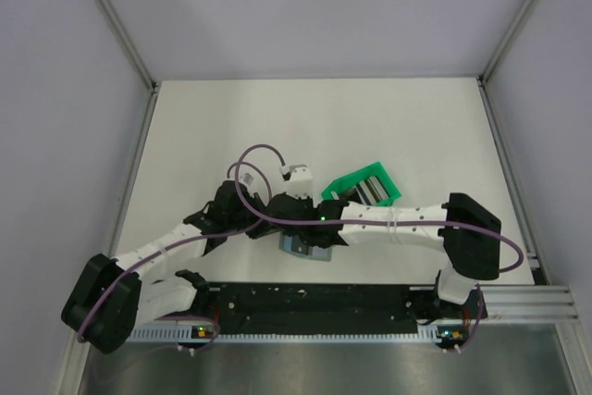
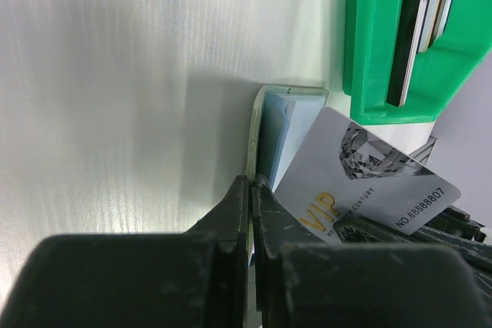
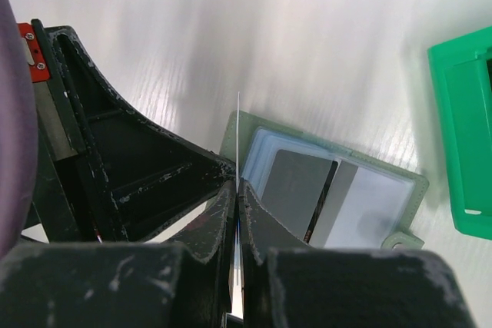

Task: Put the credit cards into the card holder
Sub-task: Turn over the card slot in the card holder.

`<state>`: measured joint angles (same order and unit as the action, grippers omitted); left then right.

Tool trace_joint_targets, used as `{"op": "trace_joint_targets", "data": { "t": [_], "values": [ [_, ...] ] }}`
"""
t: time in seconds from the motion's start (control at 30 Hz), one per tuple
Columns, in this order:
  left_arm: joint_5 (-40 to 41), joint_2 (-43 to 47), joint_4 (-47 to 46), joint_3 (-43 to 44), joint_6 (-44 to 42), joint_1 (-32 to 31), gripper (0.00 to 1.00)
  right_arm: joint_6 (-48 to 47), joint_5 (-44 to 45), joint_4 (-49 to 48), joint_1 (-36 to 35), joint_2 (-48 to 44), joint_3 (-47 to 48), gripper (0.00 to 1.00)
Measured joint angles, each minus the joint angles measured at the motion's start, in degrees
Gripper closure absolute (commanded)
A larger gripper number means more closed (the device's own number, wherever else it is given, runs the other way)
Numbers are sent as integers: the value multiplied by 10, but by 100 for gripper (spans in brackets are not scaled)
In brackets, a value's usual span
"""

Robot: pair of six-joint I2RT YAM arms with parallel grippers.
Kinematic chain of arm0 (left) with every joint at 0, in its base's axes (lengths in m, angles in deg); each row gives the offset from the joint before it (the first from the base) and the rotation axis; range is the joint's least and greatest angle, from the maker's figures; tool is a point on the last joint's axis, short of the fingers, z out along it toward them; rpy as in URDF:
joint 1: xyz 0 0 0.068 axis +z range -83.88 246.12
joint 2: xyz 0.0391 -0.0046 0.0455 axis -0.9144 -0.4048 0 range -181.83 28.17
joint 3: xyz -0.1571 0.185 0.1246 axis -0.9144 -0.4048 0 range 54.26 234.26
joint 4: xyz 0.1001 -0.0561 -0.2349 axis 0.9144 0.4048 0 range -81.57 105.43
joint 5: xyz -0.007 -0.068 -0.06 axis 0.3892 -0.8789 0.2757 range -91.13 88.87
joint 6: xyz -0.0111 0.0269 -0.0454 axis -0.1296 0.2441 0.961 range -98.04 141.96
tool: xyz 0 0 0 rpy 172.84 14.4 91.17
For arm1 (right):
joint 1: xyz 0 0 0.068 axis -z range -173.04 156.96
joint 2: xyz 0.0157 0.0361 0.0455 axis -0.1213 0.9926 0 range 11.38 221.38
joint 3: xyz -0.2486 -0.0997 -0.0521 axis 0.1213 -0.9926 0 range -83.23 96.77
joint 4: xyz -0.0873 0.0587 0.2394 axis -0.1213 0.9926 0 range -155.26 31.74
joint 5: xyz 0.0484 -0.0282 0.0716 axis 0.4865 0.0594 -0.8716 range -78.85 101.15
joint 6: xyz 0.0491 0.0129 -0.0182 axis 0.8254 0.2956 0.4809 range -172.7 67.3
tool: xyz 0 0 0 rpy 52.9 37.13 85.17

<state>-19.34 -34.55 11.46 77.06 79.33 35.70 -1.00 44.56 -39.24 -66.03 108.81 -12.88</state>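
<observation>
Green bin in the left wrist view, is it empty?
No, several cards stand on edge side by side inside the green bin.

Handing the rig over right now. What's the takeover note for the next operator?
Left gripper: shut, apparently pinching the edge of the open card holder.
Right gripper: shut on the white VIP card, at the holder's edge.
Done: at least one grey card sits in a pocket.
Left: slot the VIP card, then the cards standing in the green bin.
</observation>
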Motion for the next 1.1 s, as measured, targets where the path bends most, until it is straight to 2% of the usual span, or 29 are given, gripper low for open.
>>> {"op": "trace_joint_targets", "data": {
  "t": [0.27,1.1],
  "values": [
    [0,0,0,0,0,0,100,7,9,-12,0,-26,-15,100],
    [-2,5,0,-1,3,0,100,15,10,-15,0,-8,-24,100]
  ]
}}
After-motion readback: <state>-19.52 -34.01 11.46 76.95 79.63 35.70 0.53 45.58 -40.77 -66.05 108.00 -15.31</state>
